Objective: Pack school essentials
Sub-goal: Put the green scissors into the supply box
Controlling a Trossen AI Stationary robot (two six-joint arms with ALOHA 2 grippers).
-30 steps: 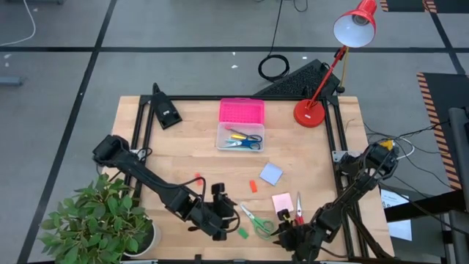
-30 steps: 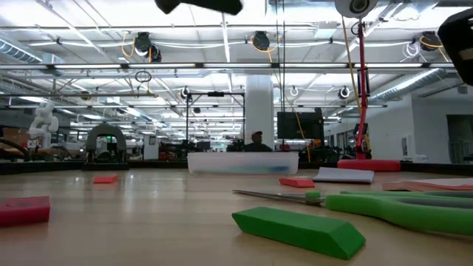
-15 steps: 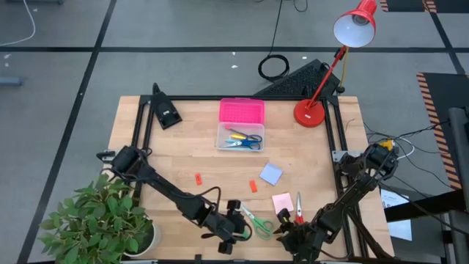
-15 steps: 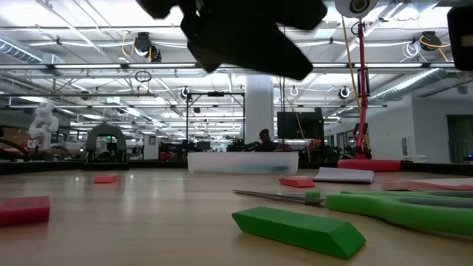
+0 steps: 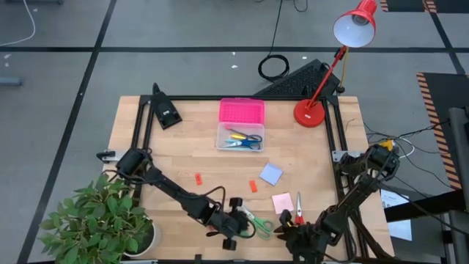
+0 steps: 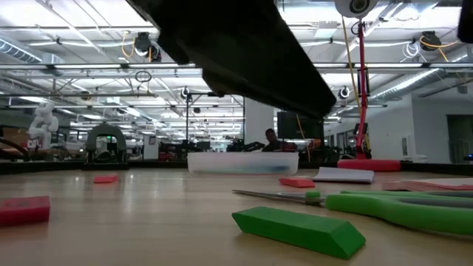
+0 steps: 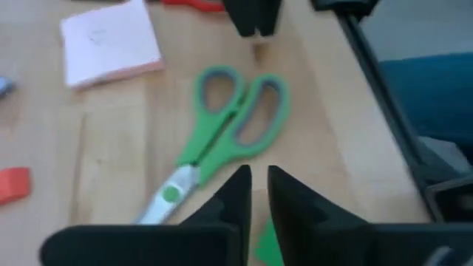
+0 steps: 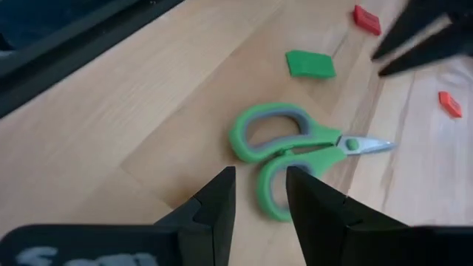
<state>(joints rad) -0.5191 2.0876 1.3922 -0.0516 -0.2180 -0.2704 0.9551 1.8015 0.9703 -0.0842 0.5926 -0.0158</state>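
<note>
Thing in play: green scissors (image 5: 256, 222), lying flat on the bench (image 5: 183, 154) near its front edge, a little right of the middle.
Long axis: blades point toward the bench's left and slightly back; the handle loops lie toward the front right corner, as the high view and both wrist views agree.
Left tool (image 7: 255, 193): hovering just left of the scissors, over the blade end and the green eraser (image 6: 298, 230); fingers nearly together with a thin gap, grasping nothing.
Right tool (image 8: 259, 193): at the front edge just right of the scissors, facing the handle loops; fingers a little apart, holding nothing.
Nearer arm: both are close. By my reading the left tool sits over the blade and pivot end, the right tool just off the handles.
Key relation: from the left tool the scissors run away along its line of sight, pivot nearest, loops farthest.
Judgement: a pinch across the narrow part near the pivot looks most workable for the left tool, which would first need to spread its fingers.
Destination: clear box (image 5: 240, 137) with the pink lid (image 5: 241, 111) beside it, toward the back edge at mid-bench, already holding blue scissors (image 5: 248, 139).
Other essentials: pink notepad (image 5: 282, 202), red scissors (image 5: 298, 209), blue notepad (image 5: 271, 173) and red erasers (image 5: 253, 186) lie loose between the box and the front edge.
</note>
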